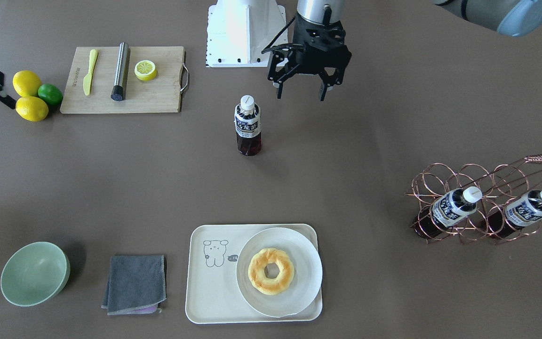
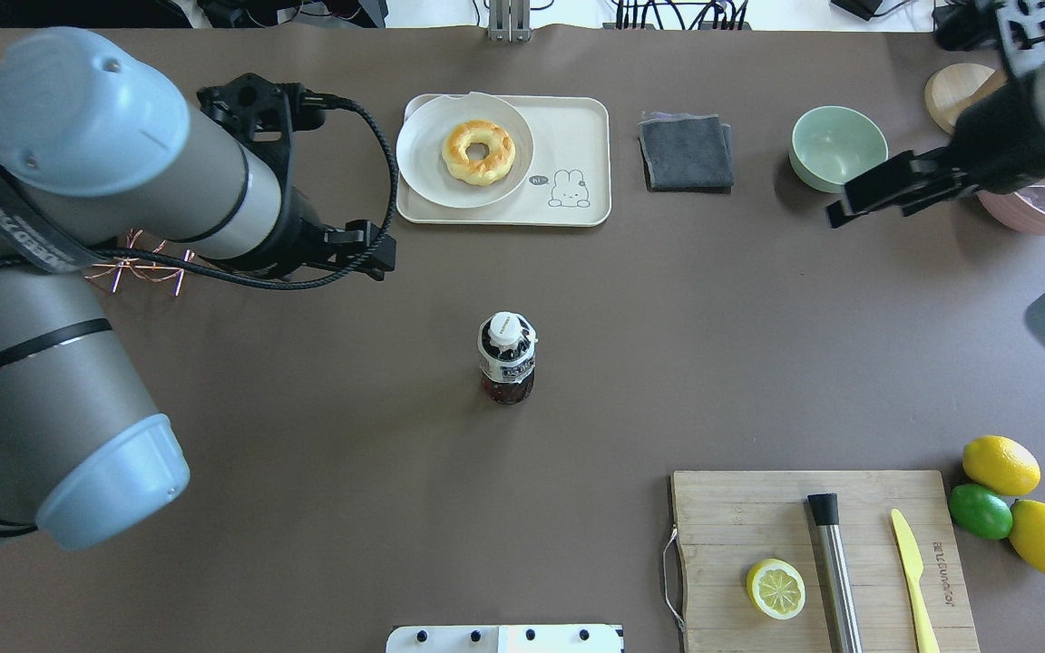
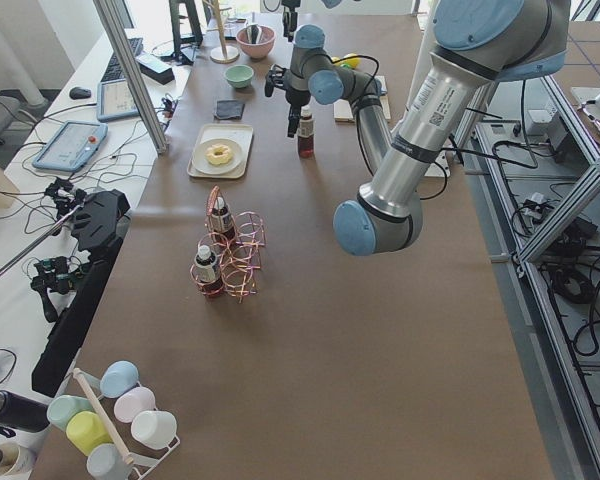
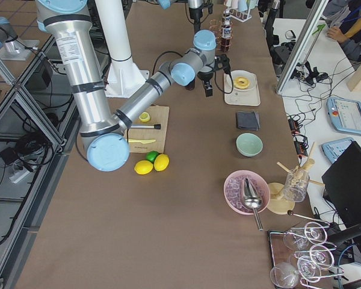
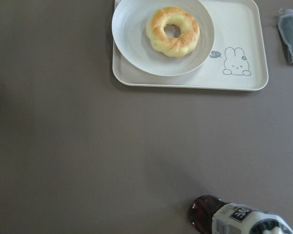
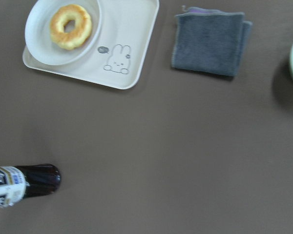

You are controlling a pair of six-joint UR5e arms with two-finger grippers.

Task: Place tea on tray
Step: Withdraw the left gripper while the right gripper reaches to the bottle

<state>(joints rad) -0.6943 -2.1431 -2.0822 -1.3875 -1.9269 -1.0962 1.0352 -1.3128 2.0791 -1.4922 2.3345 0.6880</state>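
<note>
Tea (image 1: 247,125): one small clear bottle of dark brown liquid with a white cap and a white-and-blue label. It stands upright on the bare brown table near its middle, well apart from the tray and held by nothing. Tray (image 1: 210,292): cream, with rounded corners and a small line drawing of an animal, at the table edge far from the robot. It carries a round white plate (image 1: 306,254) bearing a ring doughnut (image 1: 271,271). Left gripper (image 1: 300,96): black, its two fingers spread wide with nothing between them. It hangs near the tea on the robot-base side, clear of the bottle. Right gripper (image 2: 840,207): raised beside the green bowl (image 2: 838,145); its fingers are spread wide. Copper wire rack (image 1: 482,183): holds two alike bottles, on the robot's left. Grey cloth (image 1: 135,284): folded, between bowl and tray. Wooden cutting board (image 1: 158,96): bears a half lemon, a yellow knife and a steel cylinder.
</note>
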